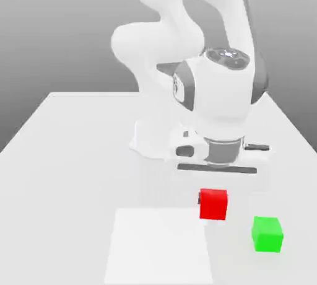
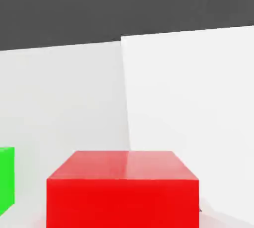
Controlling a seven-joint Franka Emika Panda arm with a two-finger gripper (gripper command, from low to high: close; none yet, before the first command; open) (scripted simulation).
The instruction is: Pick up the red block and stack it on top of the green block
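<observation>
Red block (image 2: 123, 187) looms closest in the hand view, its top face and one side face showing, glossy and square to the camera. Its place so near the hand camera, together with the fingers being drawn nearly together, suggests the gripper is clamped on this cube, though the fingertips themselves are hidden from both views. In the exterior view the red block (image 1: 213, 204) appears beneath the wrist of the white Panda arm (image 1: 213, 101), seemingly lifted a little off the white table (image 1: 68, 153), just past the corner of a paler rectangular patch (image 1: 158, 246) on the tabletop.

Off to the exterior view's right and slightly nearer the camera sits the green block (image 1: 267, 233), resting flat on the table, apart from the red one. A sliver of the green block (image 2: 6, 180) also shows at the edge of the hand view.

Judging from this, the carry toward the green cube is what remains, then the placing. The risks are these: a shallow or off-centre grip could let the red cube twist or slip during the sideways move; descending too low could knock the green cube aside; and releasing with the red cube not squarely over the green one could leave it overhanging and toppling off.
</observation>
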